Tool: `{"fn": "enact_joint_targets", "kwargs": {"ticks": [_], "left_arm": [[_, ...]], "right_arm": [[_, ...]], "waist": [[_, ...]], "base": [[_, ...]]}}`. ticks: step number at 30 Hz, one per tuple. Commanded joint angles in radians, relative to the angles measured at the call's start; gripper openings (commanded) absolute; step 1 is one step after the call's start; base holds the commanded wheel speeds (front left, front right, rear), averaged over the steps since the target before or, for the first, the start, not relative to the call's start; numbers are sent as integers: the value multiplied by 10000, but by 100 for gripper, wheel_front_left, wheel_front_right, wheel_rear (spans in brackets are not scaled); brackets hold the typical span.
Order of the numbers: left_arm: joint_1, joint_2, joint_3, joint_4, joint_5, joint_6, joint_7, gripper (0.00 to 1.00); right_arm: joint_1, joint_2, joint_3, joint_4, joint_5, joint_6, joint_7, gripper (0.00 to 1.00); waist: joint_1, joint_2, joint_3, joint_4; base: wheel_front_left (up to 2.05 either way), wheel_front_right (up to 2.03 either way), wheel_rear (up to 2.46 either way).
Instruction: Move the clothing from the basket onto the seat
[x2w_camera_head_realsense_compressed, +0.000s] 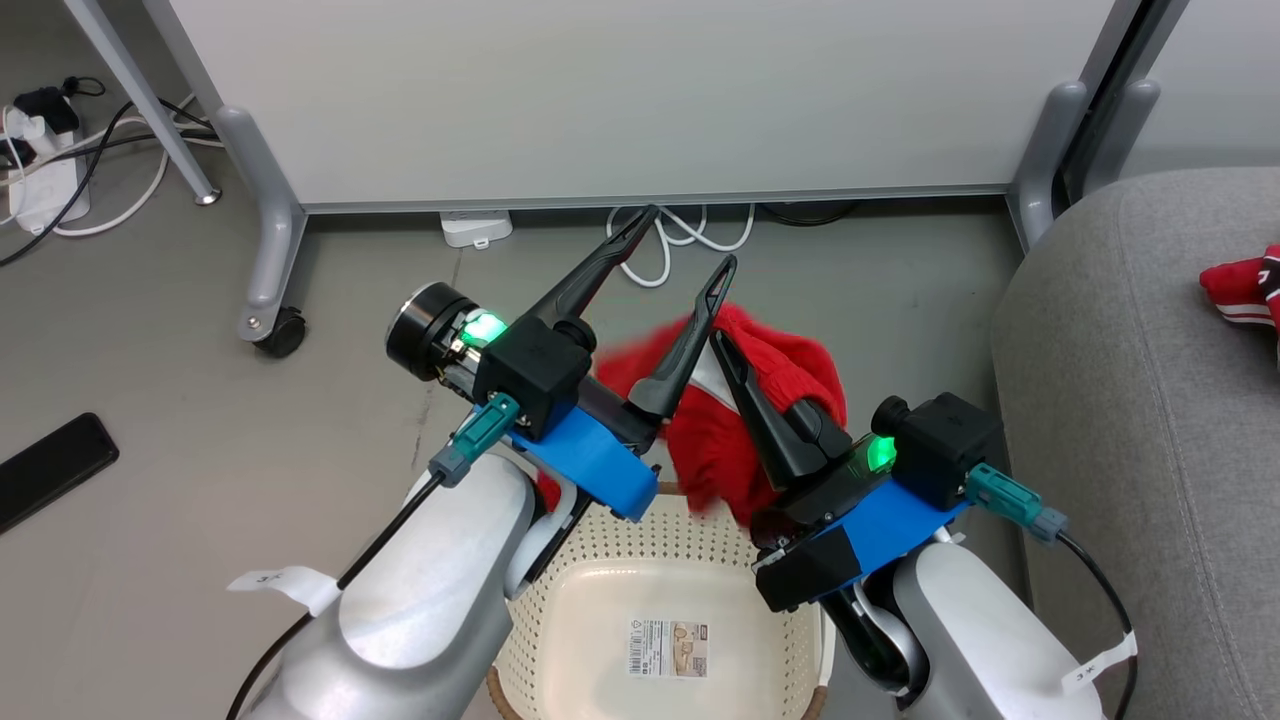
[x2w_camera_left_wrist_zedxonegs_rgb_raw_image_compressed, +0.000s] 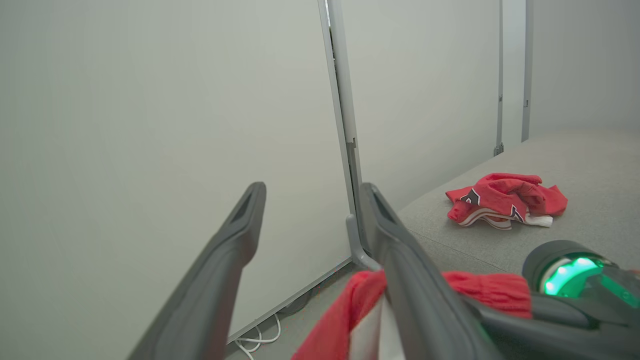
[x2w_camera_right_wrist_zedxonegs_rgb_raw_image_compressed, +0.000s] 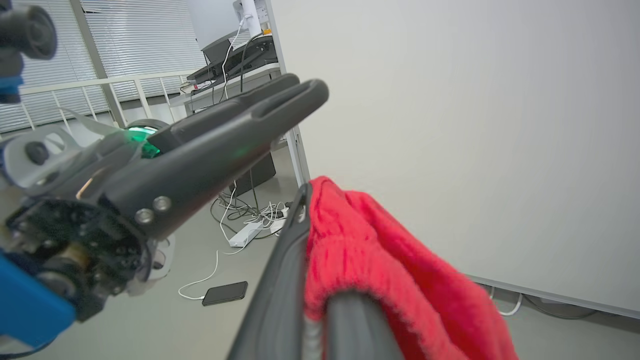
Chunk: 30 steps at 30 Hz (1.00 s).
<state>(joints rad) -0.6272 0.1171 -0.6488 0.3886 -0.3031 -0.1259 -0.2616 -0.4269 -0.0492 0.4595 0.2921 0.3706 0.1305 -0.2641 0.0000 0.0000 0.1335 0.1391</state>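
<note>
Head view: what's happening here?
The right gripper is shut on a red garment, holding it up over the far rim of the cream laundry basket. The basket's visible base is bare apart from a label sticker. The left gripper is open and empty alongside. Another red garment with striped trim already lies on the grey sofa seat.

The clothing (x2w_camera_head_realsense_compressed: 712, 452) is red, the basket (x2w_camera_head_realsense_compressed: 620, 540) cream, the seat (x2w_camera_head_realsense_compressed: 1130, 420) grey.

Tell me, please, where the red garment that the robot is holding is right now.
In the head view the red garment hangs from the right hand, above the far rim of the basket, left of the grey seat.
</note>
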Motion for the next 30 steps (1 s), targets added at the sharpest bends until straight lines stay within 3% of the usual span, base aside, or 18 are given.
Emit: {"fn": "enact_joint_targets", "kwargs": {"ticks": [1, 14, 30], "left_arm": [[102, -14, 84, -46, 59, -40, -50, 100], [433, 129, 376, -180, 312, -29, -50, 100], [540, 326, 263, -212, 448, -39, -50, 100]], "right_arm": [[-56, -20, -32, -44, -36, 5, -6, 0], [160, -22, -1127, -364, -635, 5, -4, 0], [653, -17, -2840, -1148, -1845, 5, -6, 0]], "waist": [[0, 0, -3, -9], [0, 0, 283, -652], [0, 0, 1007, -2867]], "base": [[0, 0, 0], [0, 0, 0], [0, 0, 0]]}}
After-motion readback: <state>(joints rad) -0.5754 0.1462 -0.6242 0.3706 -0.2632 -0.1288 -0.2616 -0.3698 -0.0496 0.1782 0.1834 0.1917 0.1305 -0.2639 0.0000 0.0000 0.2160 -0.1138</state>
